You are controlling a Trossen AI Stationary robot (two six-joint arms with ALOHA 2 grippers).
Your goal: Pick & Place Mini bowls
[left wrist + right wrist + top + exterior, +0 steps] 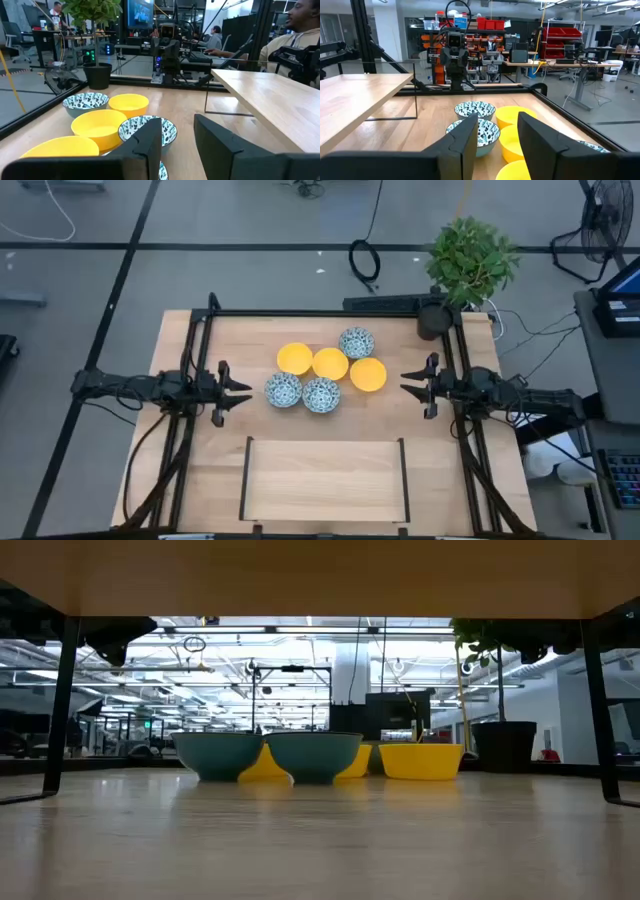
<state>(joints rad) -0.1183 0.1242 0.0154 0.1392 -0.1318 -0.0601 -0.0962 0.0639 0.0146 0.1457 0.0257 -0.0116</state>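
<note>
While all six mini bowls [325,375] sit clustered toward the surface's [200,480] far edge, no pick has begun. Left claw [238,391] and right claw [413,385] wait spread and empty near the side edges. Next, I judge, one must reach inward.

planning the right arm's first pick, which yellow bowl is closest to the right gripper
The yellow bowl at the cluster's right end, directly facing the right gripper; the other two yellows sit farther left.
</note>
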